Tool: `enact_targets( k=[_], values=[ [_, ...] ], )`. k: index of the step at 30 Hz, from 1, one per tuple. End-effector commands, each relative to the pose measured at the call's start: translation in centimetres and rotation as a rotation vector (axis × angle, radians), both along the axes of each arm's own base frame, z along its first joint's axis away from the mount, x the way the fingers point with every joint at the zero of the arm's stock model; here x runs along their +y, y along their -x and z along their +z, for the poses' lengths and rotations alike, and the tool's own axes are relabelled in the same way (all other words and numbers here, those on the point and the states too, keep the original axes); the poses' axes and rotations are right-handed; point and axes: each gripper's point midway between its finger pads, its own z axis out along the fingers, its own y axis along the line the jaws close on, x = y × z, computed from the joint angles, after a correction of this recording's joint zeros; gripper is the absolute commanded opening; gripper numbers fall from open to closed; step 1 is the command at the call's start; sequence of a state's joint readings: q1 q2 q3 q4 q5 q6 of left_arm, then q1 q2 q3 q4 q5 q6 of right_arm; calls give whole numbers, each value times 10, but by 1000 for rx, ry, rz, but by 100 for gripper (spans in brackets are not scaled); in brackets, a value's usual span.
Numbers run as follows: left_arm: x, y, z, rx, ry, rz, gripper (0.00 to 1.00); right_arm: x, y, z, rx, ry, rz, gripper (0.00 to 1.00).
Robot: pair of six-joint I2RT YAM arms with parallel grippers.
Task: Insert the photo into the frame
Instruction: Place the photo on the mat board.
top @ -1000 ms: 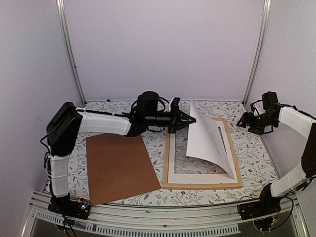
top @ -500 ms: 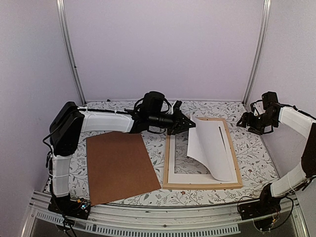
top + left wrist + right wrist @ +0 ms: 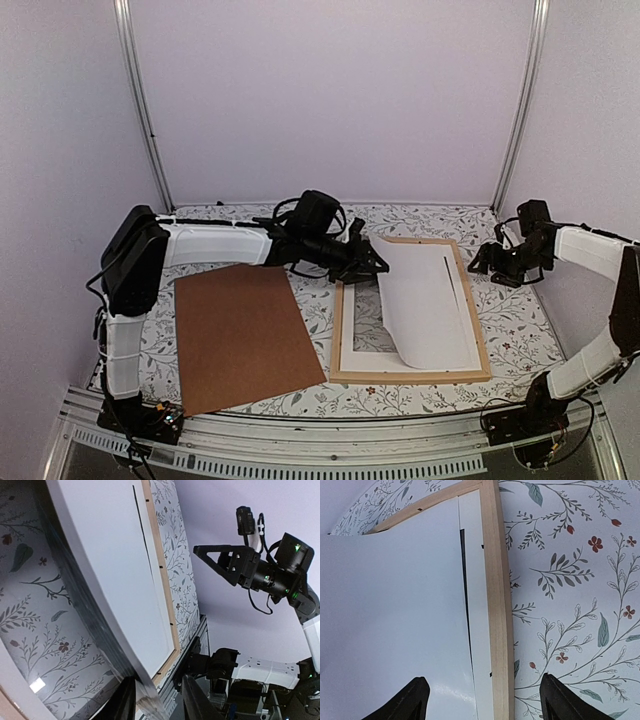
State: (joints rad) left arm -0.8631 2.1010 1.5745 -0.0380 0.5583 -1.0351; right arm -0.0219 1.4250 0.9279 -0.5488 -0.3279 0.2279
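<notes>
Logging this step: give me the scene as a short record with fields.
photo: large rectangular print, white back up, curled, partly inside frame, left edge raised
frame: thin light-wood rectangular frame, lying flat
left gripper: open, photo's raised edge between fingers
right gripper: open, empty, over frame's right bar
backing board: plain brown rectangle, left of frame

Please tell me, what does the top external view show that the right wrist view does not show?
Of the two, only the top external view shows the brown backing board lying left of the frame, the left gripper at the far left corner of the photo, and the photo's left side raised. The right wrist view shows small dark marks on the inner edge of the frame's bar, and red flowers in the table's print. Both show the photo's white back, the frame's right wooden bar, the open right gripper and the flowered table.
</notes>
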Motion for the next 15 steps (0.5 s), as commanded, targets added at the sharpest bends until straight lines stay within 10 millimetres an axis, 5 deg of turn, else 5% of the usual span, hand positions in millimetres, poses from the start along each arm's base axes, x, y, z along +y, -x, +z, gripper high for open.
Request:
enact_targets(
  k=[1,15],
  values=[
    [6,12,-32,29,-85,-20,36,16,-2,-13,7,-26,26,80],
    [44,13,-80,53,-237,30,43,33,3,-40,58,-37,62,80]
  ],
)
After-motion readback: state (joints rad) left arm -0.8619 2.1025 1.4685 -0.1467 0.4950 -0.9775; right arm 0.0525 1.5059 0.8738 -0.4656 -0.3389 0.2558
